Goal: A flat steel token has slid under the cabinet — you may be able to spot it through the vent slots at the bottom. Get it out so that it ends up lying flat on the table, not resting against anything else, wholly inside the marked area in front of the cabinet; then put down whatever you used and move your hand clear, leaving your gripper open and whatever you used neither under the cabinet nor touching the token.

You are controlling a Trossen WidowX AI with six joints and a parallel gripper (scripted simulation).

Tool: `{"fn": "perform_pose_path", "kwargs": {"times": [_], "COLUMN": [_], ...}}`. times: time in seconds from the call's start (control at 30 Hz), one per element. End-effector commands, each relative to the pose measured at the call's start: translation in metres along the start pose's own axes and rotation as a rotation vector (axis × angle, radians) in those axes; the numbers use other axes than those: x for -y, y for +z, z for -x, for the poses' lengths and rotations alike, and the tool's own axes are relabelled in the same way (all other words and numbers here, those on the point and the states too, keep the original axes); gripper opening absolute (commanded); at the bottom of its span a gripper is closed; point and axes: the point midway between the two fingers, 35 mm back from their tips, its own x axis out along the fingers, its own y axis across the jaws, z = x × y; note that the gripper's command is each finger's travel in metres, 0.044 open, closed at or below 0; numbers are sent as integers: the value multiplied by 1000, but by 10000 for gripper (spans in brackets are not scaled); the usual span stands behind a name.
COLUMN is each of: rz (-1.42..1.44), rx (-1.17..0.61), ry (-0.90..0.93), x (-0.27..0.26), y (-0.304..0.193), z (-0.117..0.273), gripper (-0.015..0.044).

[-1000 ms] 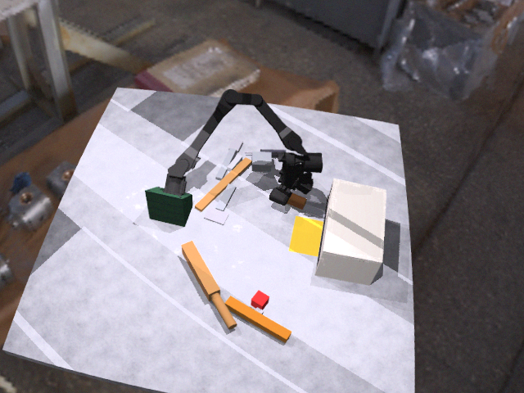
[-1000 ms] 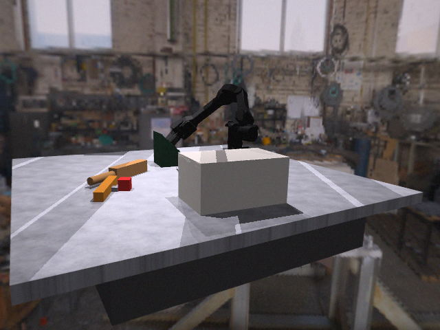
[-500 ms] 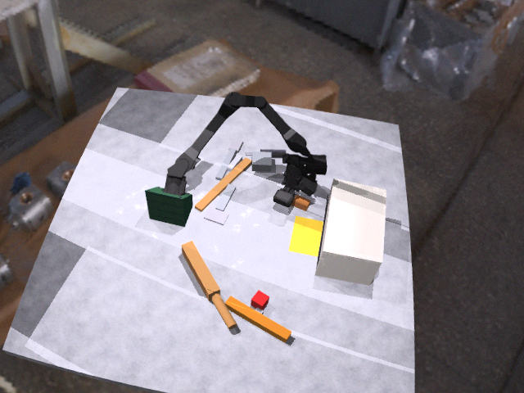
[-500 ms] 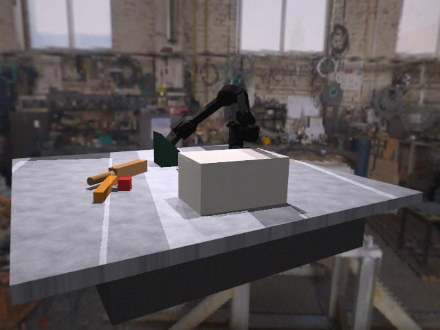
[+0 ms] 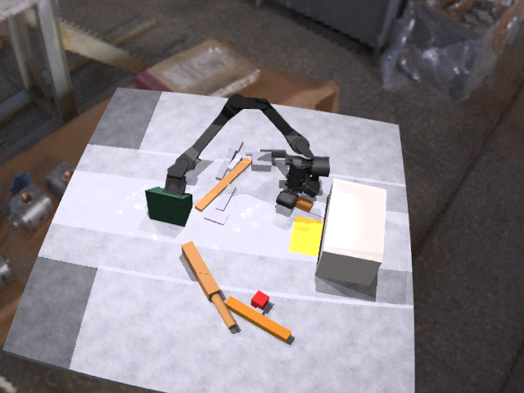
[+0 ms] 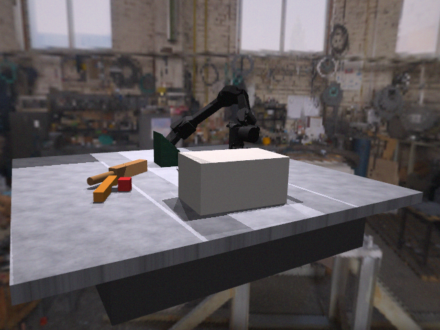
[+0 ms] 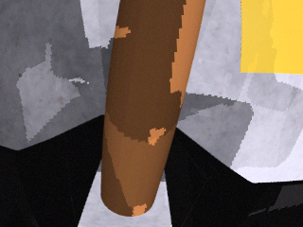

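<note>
My gripper [image 5: 295, 203] [image 7: 136, 128] is shut on the brown-orange round handle [image 5: 304, 205] [image 7: 147, 71] of a tool, low beside the yellow marked area [image 5: 305, 241] [image 7: 275, 38]. A thin grey part of the tool shows between the handle and the cabinet's front in the top view; its far end cannot be made out. The pale box-shaped cabinet [image 5: 355, 219] [image 6: 245, 184] stands right of the yellow area, and hides the gripper's fingers in the exterior view. The vent slots and the steel token are not visible in any view.
A green block [image 5: 168, 207] [image 6: 163, 152] stands at the arm's base. A long orange strip [image 5: 223, 184] and several grey pieces lie between base and gripper. A wooden piece with a round handle [image 5: 201, 270], an orange bar [image 5: 259, 319] and a red cube [image 5: 259, 299] [image 6: 124, 183] lie nearer the front.
</note>
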Motion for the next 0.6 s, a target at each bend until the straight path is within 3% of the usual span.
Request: {"fn": "perform_pose_path", "kwargs": {"times": [0.0,0.57], "rz": [5,5], "rx": [5,5], "ry": [-2,-3], "x": [7,18], "y": [3,3], "z": [-1,-1], "gripper": [0,0]}}
